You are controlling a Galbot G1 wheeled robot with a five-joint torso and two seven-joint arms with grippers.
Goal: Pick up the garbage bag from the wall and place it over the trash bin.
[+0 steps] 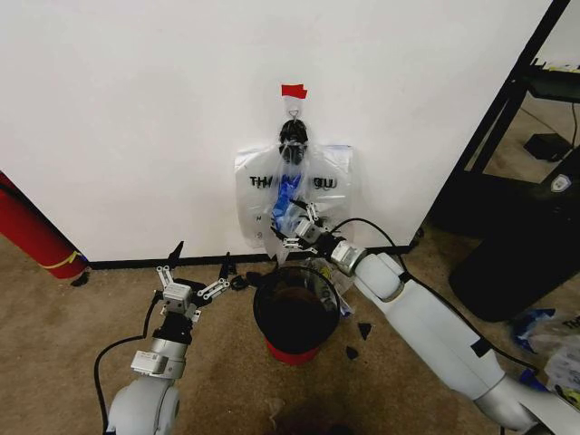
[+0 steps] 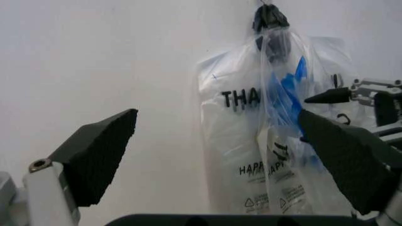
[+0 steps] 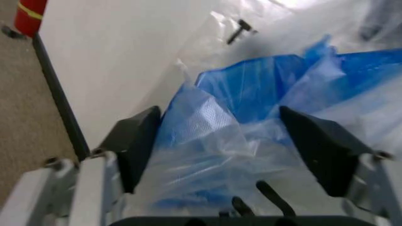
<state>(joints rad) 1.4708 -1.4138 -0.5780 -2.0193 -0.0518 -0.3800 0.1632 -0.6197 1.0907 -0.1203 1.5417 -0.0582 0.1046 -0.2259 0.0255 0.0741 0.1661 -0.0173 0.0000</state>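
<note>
**Garbage bag between the right gripper's spread pads, still on its hook**

The garbage bag (image 1: 292, 192) hangs at the centre of the head view, flat against the wall (image 1: 136, 118), its gathered top caught on a small hook (image 1: 292, 112) just under a bit of red tape (image 1: 294, 91). Its long axis runs straight down from the hook, and its lower edge ends just above the rim of the trash bin (image 1: 296, 314), which stands on the carpet at lower centre, directly below it.

The right gripper (image 1: 292, 231) is clearly the nearer one. It reaches in from the lower right of the head view and meets the bag's lower middle, at the crumpled blue patch. In the right wrist view the blue and clear plastic bulges between the two dark pads (image 3: 139, 143), which stand spread on either side of it and are not yet pinched together. The bag lies straight ahead of this gripper, already in its mouth.

The left gripper (image 1: 192, 283) waits at lower left of the head view, well apart from the bag, its jaws wide open and facing it. In the left wrist view the bag hangs to the right of centre, beyond the open pads (image 2: 100, 150).

Judged from this, the grasp turns on closing around the blue fold, then lifting up along the bag's vertical axis to free it from the hook.
</note>
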